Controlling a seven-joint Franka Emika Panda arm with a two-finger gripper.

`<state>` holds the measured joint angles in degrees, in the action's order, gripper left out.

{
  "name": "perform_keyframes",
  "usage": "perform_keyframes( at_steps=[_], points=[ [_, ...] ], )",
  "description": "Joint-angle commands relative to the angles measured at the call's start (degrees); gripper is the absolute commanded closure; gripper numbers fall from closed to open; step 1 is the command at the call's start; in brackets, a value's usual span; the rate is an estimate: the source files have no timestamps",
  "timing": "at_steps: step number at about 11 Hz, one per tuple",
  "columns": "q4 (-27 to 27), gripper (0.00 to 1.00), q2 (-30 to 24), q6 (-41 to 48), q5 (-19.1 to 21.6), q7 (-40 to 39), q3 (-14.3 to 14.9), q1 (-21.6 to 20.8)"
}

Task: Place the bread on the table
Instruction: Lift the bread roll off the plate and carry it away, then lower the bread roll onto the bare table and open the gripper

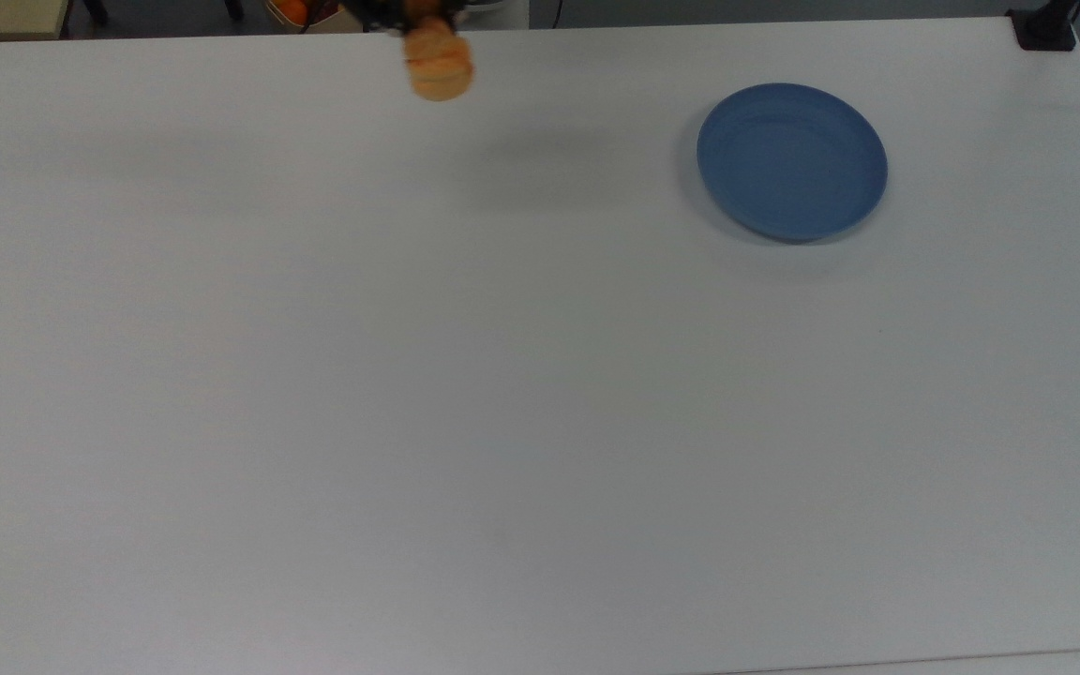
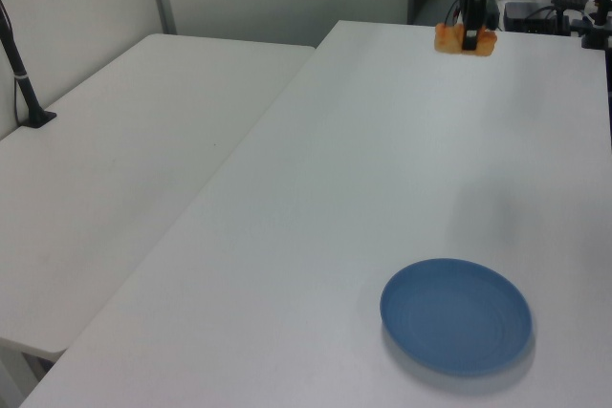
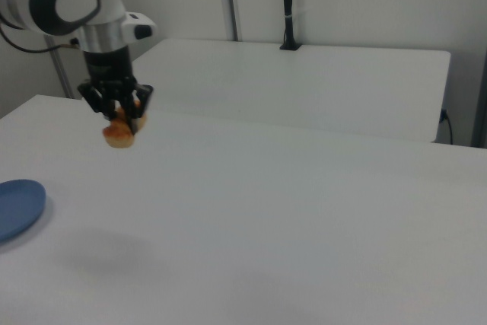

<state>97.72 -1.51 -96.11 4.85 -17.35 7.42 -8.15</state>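
A broad white counter [image 1: 465, 394] bears a round blue plate [image 1: 791, 161], which lies flat near the top view's upper right corner; a second white counter [image 2: 124, 160] stands alongside

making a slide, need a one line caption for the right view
Franka end effector holds the bread in the air above the white table, with the blue plate at the right view's left edge.

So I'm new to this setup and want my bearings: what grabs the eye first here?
The bread, pinched in the gripper and hanging in the air above the white table, near the top edge in the top view. Next is the blue plate, bare, on the table toward the top view's right.
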Motion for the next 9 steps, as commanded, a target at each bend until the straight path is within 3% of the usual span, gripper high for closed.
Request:
perform_keyframes(
  at_steps=[1, 4, 6, 9],
  points=[
    [-0.25, 0.66, 0.28, 1.45, 1.3, -9.07, 8.28, 1.55],
    [0.37, 0.65, 3.61, 0.58, 1.22, -20.4, 14.88, 4.26],
    [0.54, 0.64, 6.86, -1.87, 0.6, -27.88, 16.39, 6.99],
    [2.29, 0.64, 11.7, -9.68, 0.86, -32.38, 19.2, 10.94]
  ],
)
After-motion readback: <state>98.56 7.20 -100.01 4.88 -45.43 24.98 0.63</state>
